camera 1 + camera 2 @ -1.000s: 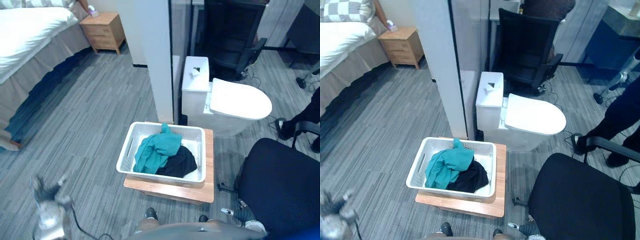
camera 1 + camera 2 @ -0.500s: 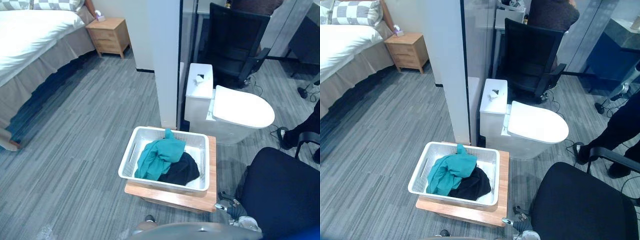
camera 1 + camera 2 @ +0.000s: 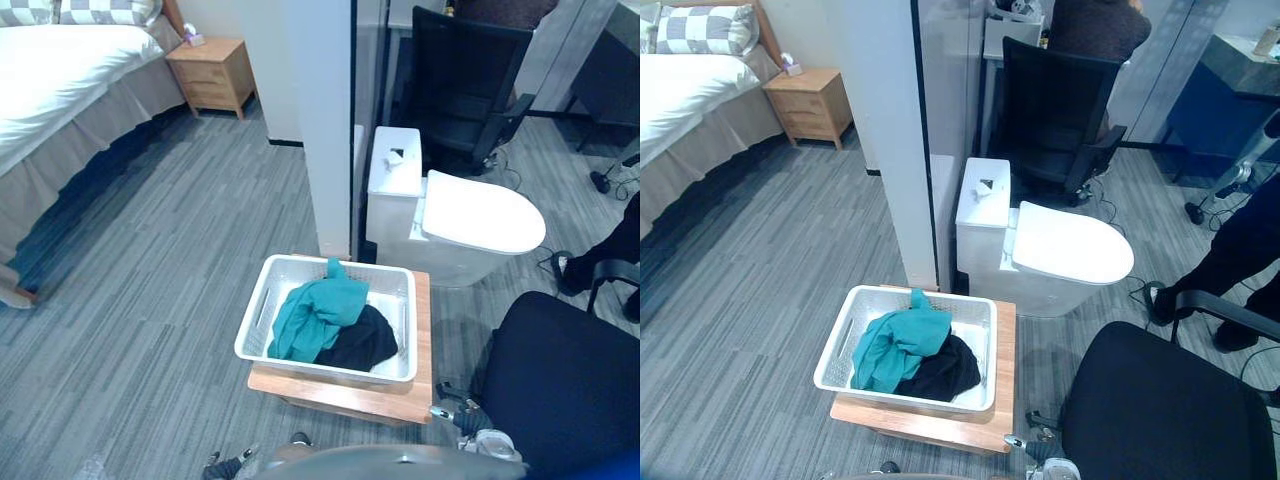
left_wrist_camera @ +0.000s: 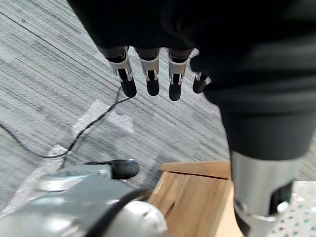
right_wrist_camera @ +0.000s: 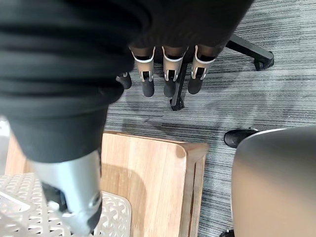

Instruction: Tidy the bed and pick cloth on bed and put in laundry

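Down at the left hand [image 4: 149,79]: fingers straight and loosely spread, hanging over grey floor, gripping nothing. Same on the right hand [image 5: 167,76] – fingers straight, a little apart, empty. Just inward of each hand, a corner of the low wooden stand [image 3: 340,388], and on it, between the two hands and slightly ahead, the white laundry basket [image 3: 254,312]. Inside the basket, a teal cloth [image 3: 320,308] heaped partly over a black cloth [image 3: 366,340]. Close by the right hand, the black office chair [image 3: 565,385]. Beyond the basket, a white toilet [image 3: 480,210] beside a pale pillar [image 3: 320,110]. Well off past the left hand – the bed [image 3: 60,70] with its white cover and checked pillows, a wooden nightstand [image 3: 212,70] at its head.
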`<state>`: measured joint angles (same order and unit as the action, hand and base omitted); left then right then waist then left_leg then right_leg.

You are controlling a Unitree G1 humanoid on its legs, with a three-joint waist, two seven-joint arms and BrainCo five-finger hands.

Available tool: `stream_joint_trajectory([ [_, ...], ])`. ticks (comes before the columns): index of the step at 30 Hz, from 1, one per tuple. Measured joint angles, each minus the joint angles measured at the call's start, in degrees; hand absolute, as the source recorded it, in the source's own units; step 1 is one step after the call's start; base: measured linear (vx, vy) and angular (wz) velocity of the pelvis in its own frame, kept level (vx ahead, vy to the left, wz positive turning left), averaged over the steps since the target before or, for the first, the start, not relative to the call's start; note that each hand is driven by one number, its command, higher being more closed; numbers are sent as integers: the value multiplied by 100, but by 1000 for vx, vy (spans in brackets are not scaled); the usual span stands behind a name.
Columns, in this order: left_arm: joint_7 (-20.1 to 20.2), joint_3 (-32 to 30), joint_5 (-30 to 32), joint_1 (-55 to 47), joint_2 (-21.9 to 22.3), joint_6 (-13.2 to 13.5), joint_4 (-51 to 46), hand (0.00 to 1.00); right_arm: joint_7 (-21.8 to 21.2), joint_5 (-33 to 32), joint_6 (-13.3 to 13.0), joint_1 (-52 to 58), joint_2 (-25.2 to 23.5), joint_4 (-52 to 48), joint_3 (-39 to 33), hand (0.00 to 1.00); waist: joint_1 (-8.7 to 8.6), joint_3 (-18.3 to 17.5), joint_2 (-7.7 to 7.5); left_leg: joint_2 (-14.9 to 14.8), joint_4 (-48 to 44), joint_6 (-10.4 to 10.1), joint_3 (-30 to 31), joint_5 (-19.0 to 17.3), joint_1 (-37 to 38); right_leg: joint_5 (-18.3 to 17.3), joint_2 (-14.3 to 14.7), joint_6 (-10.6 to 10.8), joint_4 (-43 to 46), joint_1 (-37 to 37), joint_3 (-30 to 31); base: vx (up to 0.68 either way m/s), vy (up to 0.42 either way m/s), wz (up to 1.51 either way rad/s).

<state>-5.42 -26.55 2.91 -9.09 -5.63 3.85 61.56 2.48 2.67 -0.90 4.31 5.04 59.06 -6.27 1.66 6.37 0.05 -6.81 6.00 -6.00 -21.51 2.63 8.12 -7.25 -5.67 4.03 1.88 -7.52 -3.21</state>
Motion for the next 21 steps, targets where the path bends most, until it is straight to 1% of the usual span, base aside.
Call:
stream_joint_trajectory([
  [3, -23, 18, -110, 110, -346, 32, -259, 0, 6, -1, 0, -9, 1, -1, 4, 0, -45, 7, -12, -10, 0, -2, -2, -1, -2, -5, 7, -9, 0, 2, 0, 0, 0, 0],
  [5, -117, 291, -35, 147, -519, 39, -431, 0, 9, 1, -2, -15, 3, -15, 26, 0, -81, 11, -14, -10, 0, -3, -10, -10, -3, -7, 5, -11, -3, 8, 7, 0, 0, 0],
  [6, -123, 430, 229, 195, -586, 77, -461, 0, 12, 14, -1, -16, 8, -20, 45, 0, -84, 12, -15, -9, 0, -8, -17, -17, -4, -7, 5, -11, -7, 10, 14, 17, 2, -3],
  [7, -112, 699, 546, 270, -648, 115, -461, 0, 26, 67, -3, -16, 14, -33, 90, 0, -85, 13, -19, -8, 0, -11, -26, -27, -3, -7, 6, -11, -14, 10, 25, 28, 5, -4],
  [8, -105, 941, 800, 331, -647, 161, -460, 0, 37, 98, -5, -16, 17, -56, 127, 0, -88, 14, -28, -4, 0, -15, -35, -36, -2, -7, 8, -10, -26, 10, 38, 31, 9, -4],
  [10, -50, 1330, 1032, 358, -635, 169, -458, 0, 36, 103, -6, -31, 16, -53, 160, 0, -100, 10, -44, 7, -1, -27, -60, -53, 0, -6, 28, -10, -51, 13, 71, 44, 17, -8],
  [11, 46, 1478, 1098, 346, -627, 171, -451, 0, 36, 104, -8, -50, 20, -53, 231, 0, -125, 5, -61, 1, -1, -35, -81, -63, 5, -6, 37, -11, -74, 12, 94, 53, 9, -9],
  [14, 137, 1555, 1180, 329, -532, 170, -401, 0, 20, 111, -8, -83, 19, -34, 247, 0, -194, 11, -101, -22, -3, -56, -83, -80, 6, -5, 64, -12, -94, -1, 97, 63, -16, -3],
  [18, 138, 1751, 1181, 284, -280, 167, -334, 0, -1, 266, -7, -188, 71, 105, 247, 0, -216, 47, -77, -24, -5, -60, -97, -83, 31, -4, 68, -13, -90, -38, 98, 37, -5, -1],
  [21, 136, 1751, 1182, 261, -170, 156, -196, 0, -5, 267, -10, -206, 83, 125, 247, 0, -228, 103, -70, -31, -5, -62, -137, -84, 97, -4, 74, -14, -91, -91, 101, -15, -6, -2],
])
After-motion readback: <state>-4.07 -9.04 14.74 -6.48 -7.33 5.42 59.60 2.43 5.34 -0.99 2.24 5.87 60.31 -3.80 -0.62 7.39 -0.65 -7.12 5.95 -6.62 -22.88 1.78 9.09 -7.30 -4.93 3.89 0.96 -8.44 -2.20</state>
